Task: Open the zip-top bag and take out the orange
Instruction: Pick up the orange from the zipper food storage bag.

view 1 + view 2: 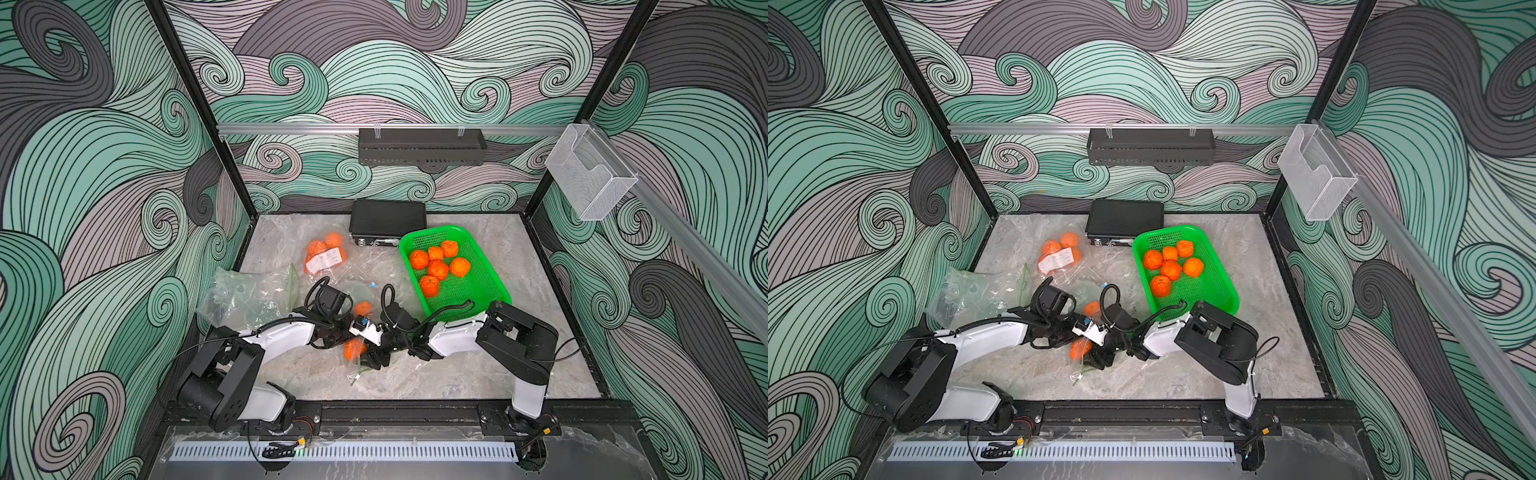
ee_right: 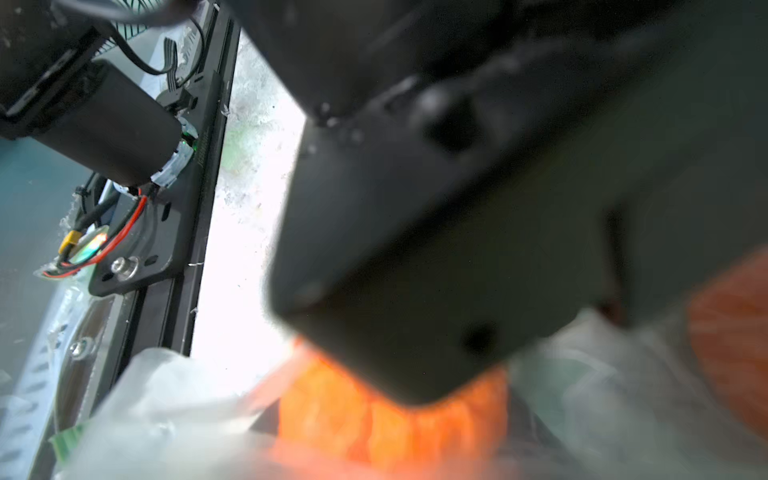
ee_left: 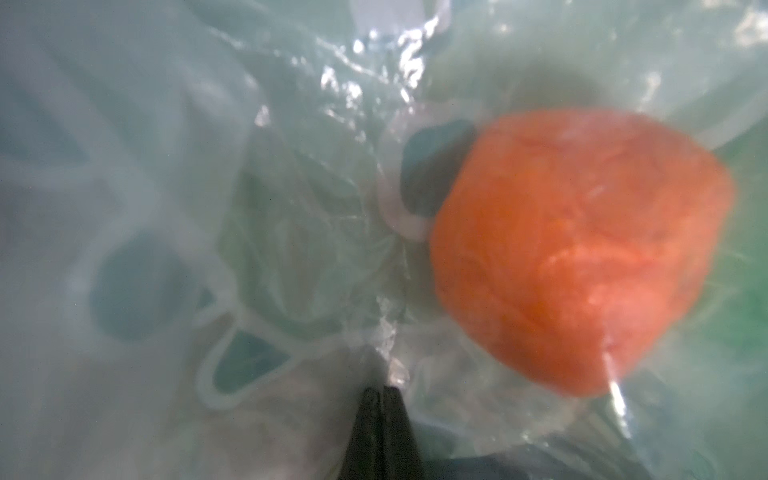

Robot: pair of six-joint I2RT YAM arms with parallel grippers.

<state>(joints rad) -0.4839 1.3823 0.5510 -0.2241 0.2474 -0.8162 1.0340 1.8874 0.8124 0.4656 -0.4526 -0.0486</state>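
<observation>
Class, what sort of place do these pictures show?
Probably a robot lab work cell: left arm and right arm bolted to a front rail, patterned enclosure walls, and staged props, bagged oranges and a green basket.

The orange (image 2: 374,419) is blurred, half behind a dark housing (image 2: 457,249). The mouth of the bag (image 3: 291,208) cannot be made out.

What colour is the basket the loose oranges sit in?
Bright green mesh basket, clearest in a top view.

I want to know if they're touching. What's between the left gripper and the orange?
Left wrist view: crinkled clear zip-top bag plastic lies between the shut left gripper and the orange.
</observation>
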